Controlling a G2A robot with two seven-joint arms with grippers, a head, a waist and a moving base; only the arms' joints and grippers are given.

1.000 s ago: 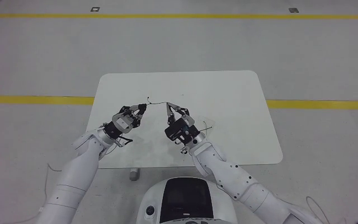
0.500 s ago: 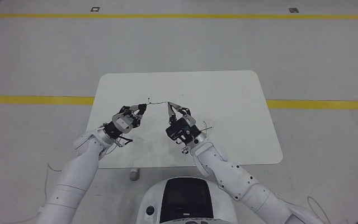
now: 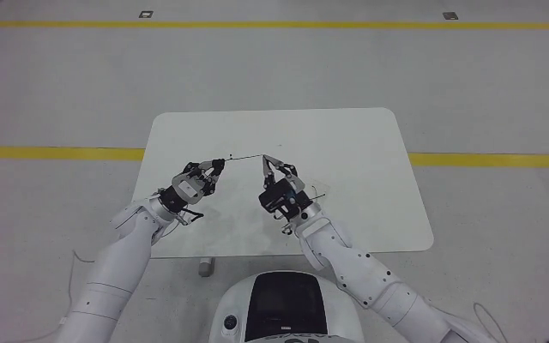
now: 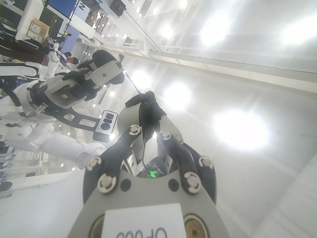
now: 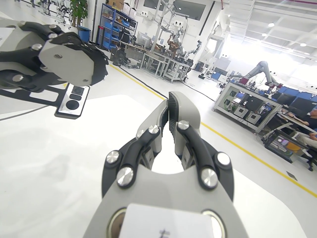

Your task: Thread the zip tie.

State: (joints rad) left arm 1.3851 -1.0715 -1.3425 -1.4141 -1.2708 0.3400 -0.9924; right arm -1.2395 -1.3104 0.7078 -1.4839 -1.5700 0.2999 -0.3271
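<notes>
Top view: thin black plastic zip tie (image 3: 242, 157) runs near-straight at centre frame, above the white rounded table (image 3: 343, 137), from left gripper (image 3: 218, 164) to right gripper (image 3: 263, 160). No closed loop is seen, so threading is judged unfinished. Left wrist view: left gripper (image 4: 148, 99) is clamped on one dark end of the zip tie at mid-frame, the strand leading up-left. Right wrist view: right gripper (image 5: 168, 105) is pinched tight at centre, apparently on the other end, though the strand is too fine to see here.

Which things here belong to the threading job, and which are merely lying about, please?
Job: zip tie, held between the left gripper and the right gripper, both shut on it.
Lying about: thin dark strand on the table, near the right gripper.
</notes>
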